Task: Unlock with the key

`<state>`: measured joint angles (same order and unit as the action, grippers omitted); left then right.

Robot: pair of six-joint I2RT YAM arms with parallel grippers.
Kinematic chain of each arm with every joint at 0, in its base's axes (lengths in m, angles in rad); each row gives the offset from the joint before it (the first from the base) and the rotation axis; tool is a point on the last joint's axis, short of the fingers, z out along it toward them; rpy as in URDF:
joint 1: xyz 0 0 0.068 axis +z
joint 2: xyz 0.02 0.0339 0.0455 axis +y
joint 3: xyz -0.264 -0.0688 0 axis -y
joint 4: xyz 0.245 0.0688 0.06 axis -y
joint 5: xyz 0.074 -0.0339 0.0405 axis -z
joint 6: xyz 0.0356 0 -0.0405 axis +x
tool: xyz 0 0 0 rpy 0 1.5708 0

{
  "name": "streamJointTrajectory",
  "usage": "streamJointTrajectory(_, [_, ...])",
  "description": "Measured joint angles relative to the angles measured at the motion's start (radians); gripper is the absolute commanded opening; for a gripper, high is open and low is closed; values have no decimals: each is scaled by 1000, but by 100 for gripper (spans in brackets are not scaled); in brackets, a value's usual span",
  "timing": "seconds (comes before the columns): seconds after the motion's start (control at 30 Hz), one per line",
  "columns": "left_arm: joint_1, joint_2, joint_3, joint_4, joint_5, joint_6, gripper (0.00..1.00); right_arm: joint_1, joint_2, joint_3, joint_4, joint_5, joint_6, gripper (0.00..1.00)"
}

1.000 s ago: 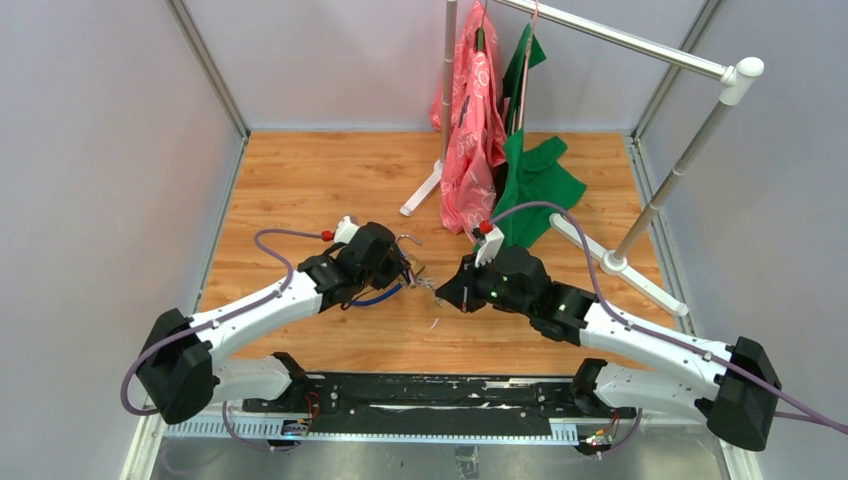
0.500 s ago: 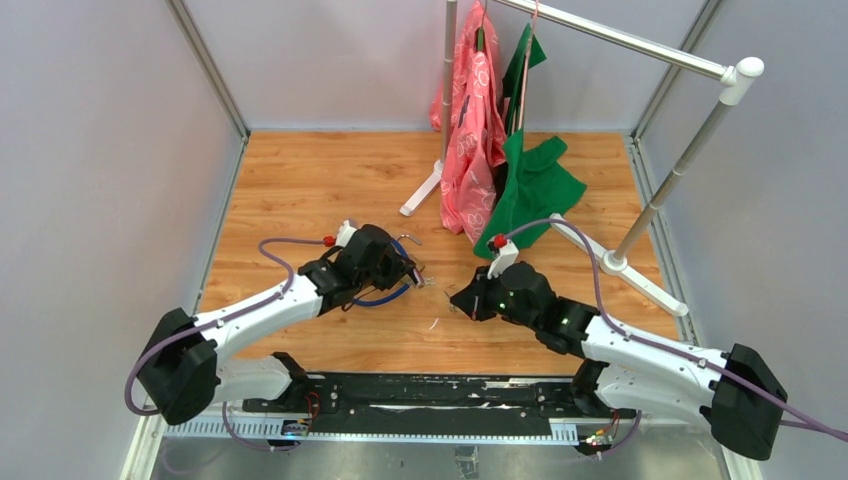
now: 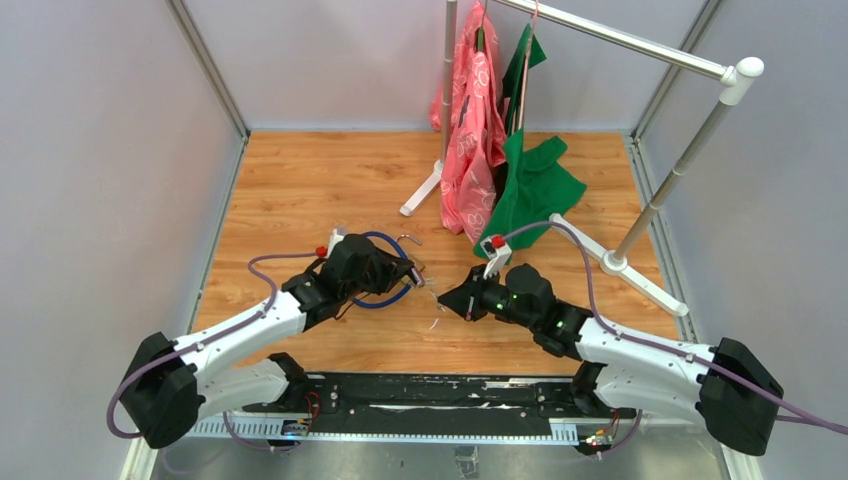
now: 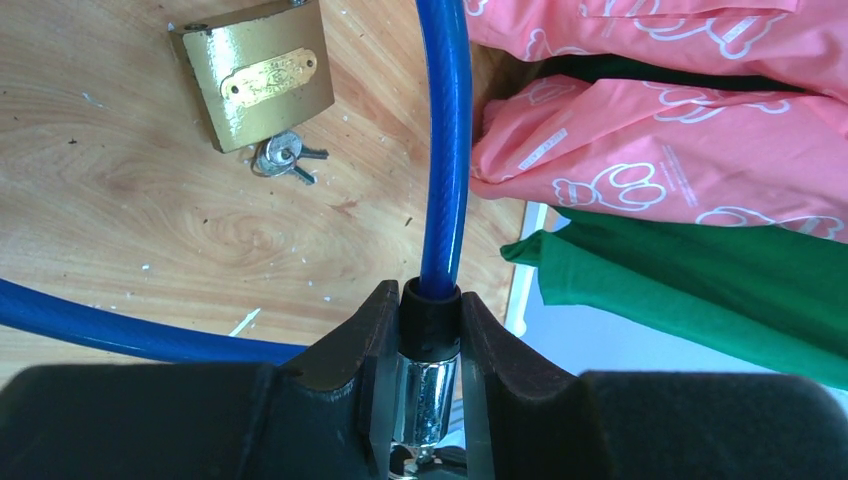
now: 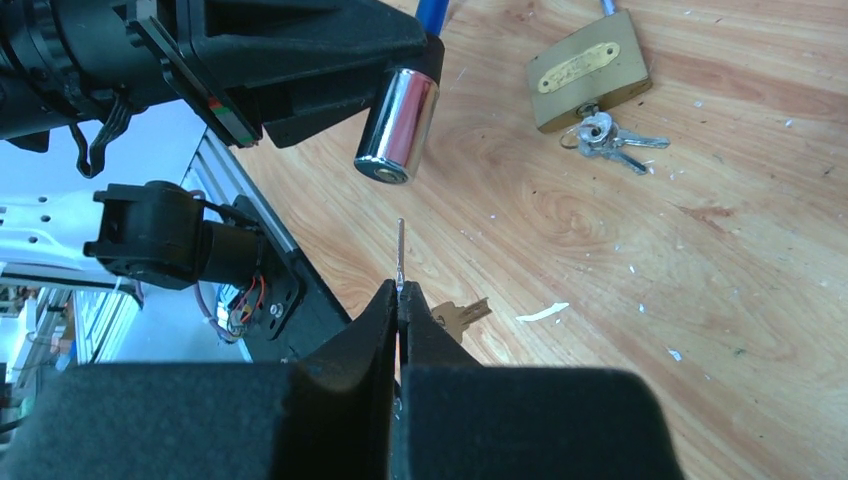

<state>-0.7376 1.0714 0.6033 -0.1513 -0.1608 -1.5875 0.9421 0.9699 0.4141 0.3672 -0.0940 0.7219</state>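
Risks first, my read:
- Key (image 5: 400,255) is pinched edge-on, with only a thin blade showing past the right gripper (image 5: 398,300). Any side load at the keyway could twist it in the pinch or pop it out.
- The lock cylinder (image 5: 397,125) sits at 12 o'clock from the key tip, apart from it, with its face tilted down toward 7 o'clock. The blade doesn't look in line with the bore, so pushing now would probably skate it off the chrome rim.
- Keyway orientation can't be read from here. If the blade is rolled wrong, it won't enter.
- The blue cable (image 4: 445,150) is stiff and looped, so it could lever the cylinder around in the left grip under push force.

Grippers:
- Right: fully closed on the key. What looks like a spare key (image 5: 462,318) lies on the table (image 3: 300,180) at its 3 o'clock.
- Left gripper (image 4: 430,330): partly open, jaws clamped on the black collar where the cable meets the cylinder, chrome end sticking out toward the right arm.

Further out: a brass padlock (image 5: 588,72) with a key bunch (image 5: 605,135) at 1 o'clock, untouched, not the target in my view. The clothes rack (image 3: 640,45) is at the far side, well apart.
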Motion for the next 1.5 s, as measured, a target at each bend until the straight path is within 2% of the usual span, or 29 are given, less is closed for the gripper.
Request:
streamJointTrajectory(0.3, [2, -29, -75, 68, 32, -57, 0, 0, 29, -20, 54, -41, 11, 0])
streamJointTrajectory(0.8, [2, -27, -79, 132, 63, -104, 0, 0, 39, -21, 100, -62, 18, 0])
streamJointTrajectory(1.17, [2, -18, -78, 135, 65, -97, 0, 0, -19, -21, 53, 30, 42, 0])
streamJointTrajectory(1.5, [2, -12, -65, 121, 65, -86, 0, 0, 5, -21, 51, 47, 72, 0])
